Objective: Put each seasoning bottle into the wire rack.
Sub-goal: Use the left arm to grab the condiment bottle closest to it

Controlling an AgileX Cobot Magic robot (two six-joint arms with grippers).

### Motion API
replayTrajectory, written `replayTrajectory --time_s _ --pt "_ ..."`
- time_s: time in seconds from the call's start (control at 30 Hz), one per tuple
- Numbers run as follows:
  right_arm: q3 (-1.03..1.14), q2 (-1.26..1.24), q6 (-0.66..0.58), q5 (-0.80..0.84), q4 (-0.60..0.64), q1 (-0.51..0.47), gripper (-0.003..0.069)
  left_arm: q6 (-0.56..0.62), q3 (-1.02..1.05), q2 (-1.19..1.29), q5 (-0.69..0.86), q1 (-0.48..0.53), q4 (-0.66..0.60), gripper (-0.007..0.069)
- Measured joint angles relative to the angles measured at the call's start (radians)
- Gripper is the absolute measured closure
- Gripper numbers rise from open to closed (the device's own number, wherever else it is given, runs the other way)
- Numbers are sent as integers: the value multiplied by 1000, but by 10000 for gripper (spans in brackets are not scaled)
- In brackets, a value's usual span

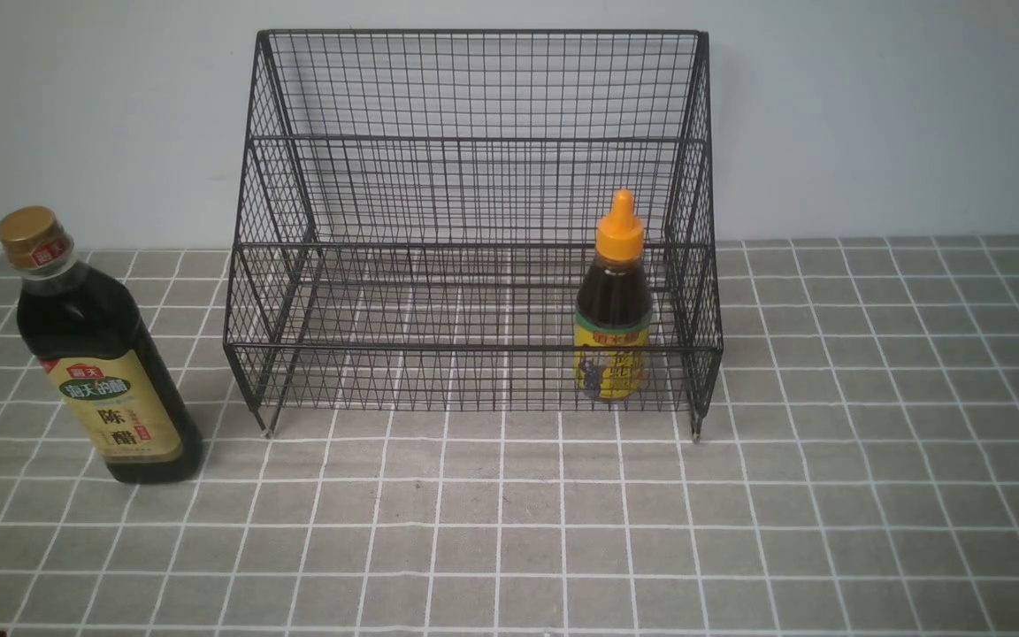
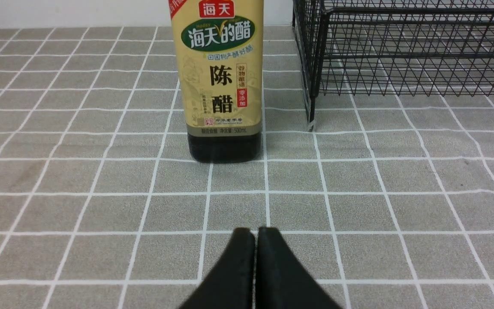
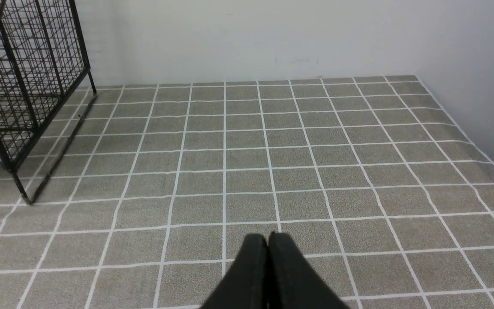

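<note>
1. Front view: tall dark-liquid bottle w/ gold cap and beige-green label (image 1: 98, 354) stands upright on the grey checked tablecloth (image 1: 509, 531). It is outside the black wire-mesh two-tier rack (image 1: 474, 177), to its left, near the front-left foot, not touching
2. Short dark-liquid bottle w/ orange nozzle cap and yellow label (image 1: 613, 301) is upright in the rack's lower tier, right end. That half judged done; tall one outstanding
3. Left wrist view: left gripper (image 2: 255, 240) clenched, fingers pressed together, nothing held. Tall bottle is straight ahead, apart from the tips
4. Right wrist view: right gripper (image 3: 268, 246) also clenched and empty, over bare cloth, well apart from the rack's side
5. Risk A: approach w/o spreading jaws first. Tips would shove the bottle, which is tall on a narrow base, so prob. topples
6. Risk B: smooth body and glossy label. If gripped too low or too lightly, bottle may slip or swing on lift
7. Risk C: base catches the lower tier's front rail if not raised enough. Rack on short feet looks light and could skid or jolt
8. Risk D: set-down too far right knocks the short bottle
</note>
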Motion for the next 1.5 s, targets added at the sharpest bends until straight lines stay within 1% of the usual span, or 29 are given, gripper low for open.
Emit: replayTrajectory --time_s 0.07,0.17,0.23,0.27,0.33,0.4,0.5,0.57,0.73,0.77,0.83,0.93,0.97,1.03,1.07,1.13,1.2,1.27,1.37,1.5 --pt "0 0 0 0 0 0 670 -5 2 0 -9 0 7 634" --pt "0 0 0 0 0 0 670 -33 5 0 -80 0 -19 634" --pt "0 0 0 0 0 0 670 -67 5 0 -221 0 -50 634" --pt "0 0 0 0 0 0 670 -69 5 0 -233 0 -52 634" --pt "0 0 0 0 0 0 670 -74 5 0 -372 0 -60 634" --pt "0 0 0 0 0 0 670 -79 5 0 -472 0 -61 634" --pt "0 0 0 0 0 0 670 -73 5 0 -681 0 -66 634" --pt "0 0 0 0 0 0 670 -48 4 19 -774 0 -73 634" --pt "0 0 0 0 0 0 670 44 -72 182 -792 0 -80 629" --pt "0 0 0 0 0 0 670 71 -115 263 -792 0 -80 621" --pt "0 0 0 0 0 0 670 90 -187 413 -793 0 -92 583" --pt "0 0 0 0 0 0 670 99 -274 572 -793 0 -128 513" --pt "0 0 0 0 0 0 670 100 -306 628 -793 0 -147 475" --pt "0 0 0 0 0 0 670 123 -373 740 -803 0 -191 361" --pt "0 0 0 0 0 0 670 129 -383 758 -807 0 -200 340" --pt "0 0 0 0 0 0 670 170 -429 859 -834 0 -259 218" --pt "0 0 0 0 0 0 670 204 -463 932 -868 0 -315 132" --pt "0 0 0 0 0 0 670 222 -488 984 -887 0 -360 79" --pt "0 0 0 0 0 0 670 244 -529 1070 -919 0 -421 29" --pt "0 0 -1 0 0 0 670 305 -569 1186 -949 0 -464 22"
